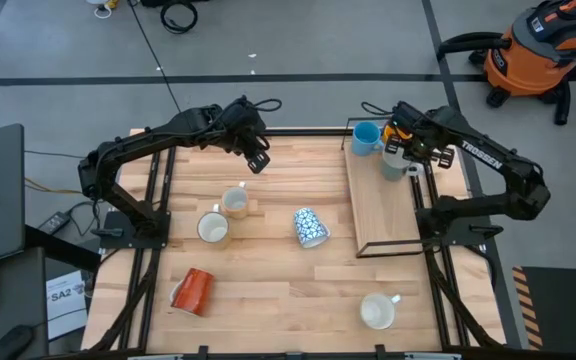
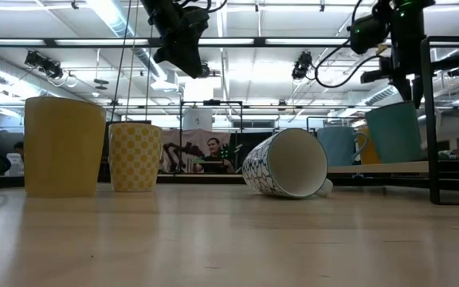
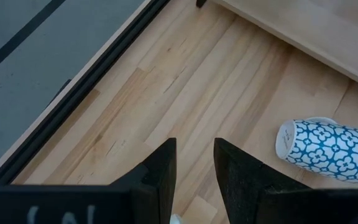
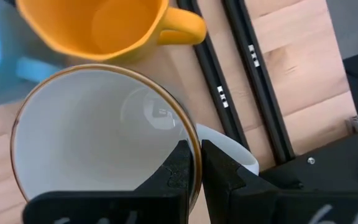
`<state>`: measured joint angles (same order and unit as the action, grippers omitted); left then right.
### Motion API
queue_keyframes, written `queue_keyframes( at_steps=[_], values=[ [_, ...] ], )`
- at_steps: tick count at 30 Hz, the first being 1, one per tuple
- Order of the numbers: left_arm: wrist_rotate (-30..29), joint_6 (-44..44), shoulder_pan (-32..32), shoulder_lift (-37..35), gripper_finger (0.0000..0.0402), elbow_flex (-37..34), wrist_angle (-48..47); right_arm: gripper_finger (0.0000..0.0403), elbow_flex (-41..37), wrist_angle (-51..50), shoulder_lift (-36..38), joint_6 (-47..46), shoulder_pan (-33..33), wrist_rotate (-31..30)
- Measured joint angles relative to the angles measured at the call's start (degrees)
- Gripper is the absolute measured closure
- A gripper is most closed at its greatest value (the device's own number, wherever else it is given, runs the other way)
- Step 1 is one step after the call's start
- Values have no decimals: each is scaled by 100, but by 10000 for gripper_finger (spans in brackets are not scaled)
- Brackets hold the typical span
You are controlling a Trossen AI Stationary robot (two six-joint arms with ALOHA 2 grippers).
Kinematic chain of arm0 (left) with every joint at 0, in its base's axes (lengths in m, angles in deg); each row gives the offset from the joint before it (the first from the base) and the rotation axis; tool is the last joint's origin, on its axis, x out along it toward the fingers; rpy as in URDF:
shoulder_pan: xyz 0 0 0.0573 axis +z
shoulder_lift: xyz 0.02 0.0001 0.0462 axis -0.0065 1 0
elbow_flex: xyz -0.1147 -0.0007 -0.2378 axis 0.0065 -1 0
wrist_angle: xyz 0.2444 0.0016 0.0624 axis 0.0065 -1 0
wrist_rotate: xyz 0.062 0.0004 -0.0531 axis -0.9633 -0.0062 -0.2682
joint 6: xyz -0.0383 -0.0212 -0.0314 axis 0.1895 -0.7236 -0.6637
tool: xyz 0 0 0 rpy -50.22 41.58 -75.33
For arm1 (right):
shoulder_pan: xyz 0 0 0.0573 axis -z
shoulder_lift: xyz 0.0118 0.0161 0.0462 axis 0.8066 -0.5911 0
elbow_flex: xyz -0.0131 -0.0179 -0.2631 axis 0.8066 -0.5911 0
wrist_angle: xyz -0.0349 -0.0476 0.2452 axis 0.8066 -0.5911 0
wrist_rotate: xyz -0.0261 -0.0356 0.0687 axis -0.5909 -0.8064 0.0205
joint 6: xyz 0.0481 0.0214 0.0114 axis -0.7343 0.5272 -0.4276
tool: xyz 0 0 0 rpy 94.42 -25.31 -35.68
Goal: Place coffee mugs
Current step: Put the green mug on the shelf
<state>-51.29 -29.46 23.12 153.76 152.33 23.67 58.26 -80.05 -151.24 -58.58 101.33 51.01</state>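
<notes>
My right gripper (image 4: 196, 146) is shut on a pale mug with a brown rim (image 4: 98, 143) over the raised wooden shelf (image 1: 383, 215) at the table's right. A light blue mug (image 1: 365, 138) and an orange-yellow mug (image 4: 98, 25) stand on the shelf just beyond it. My left gripper (image 1: 258, 160) hangs open and empty above the far middle of the table. On the table a cream mug (image 1: 235, 200) and a yellowish mug (image 1: 213, 228) stand upright. A blue-and-white patterned mug (image 1: 310, 227) and a red-orange mug (image 1: 193, 290) lie on their sides, and a white mug (image 1: 378, 311) stands near the front. My right gripper pinches the pale mug's rim (image 4: 194, 135) next to its handle (image 4: 238, 152), one finger (image 4: 180, 168) inside the mug and one (image 4: 222, 171) outside. The fingers come from above, pointing down. The mug hangs upright, mouth up; whether its base touches the shelf I cannot tell.
The shelf stands on a black wire frame (image 2: 433, 119) whose uprights rise at its corners. The near half of the shelf board (image 1: 388, 225) is bare wood. Black table rails (image 4: 241, 74) run beside the shelf's right edge.
</notes>
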Motion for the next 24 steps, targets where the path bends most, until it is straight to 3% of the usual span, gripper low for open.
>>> queue_keyframes(
  at_steps=[24],
  values=[
    [2, -4, 1, 0, 288, 0, -2, 360, -2, 42, -135, -2, 208, 181]
  ],
)
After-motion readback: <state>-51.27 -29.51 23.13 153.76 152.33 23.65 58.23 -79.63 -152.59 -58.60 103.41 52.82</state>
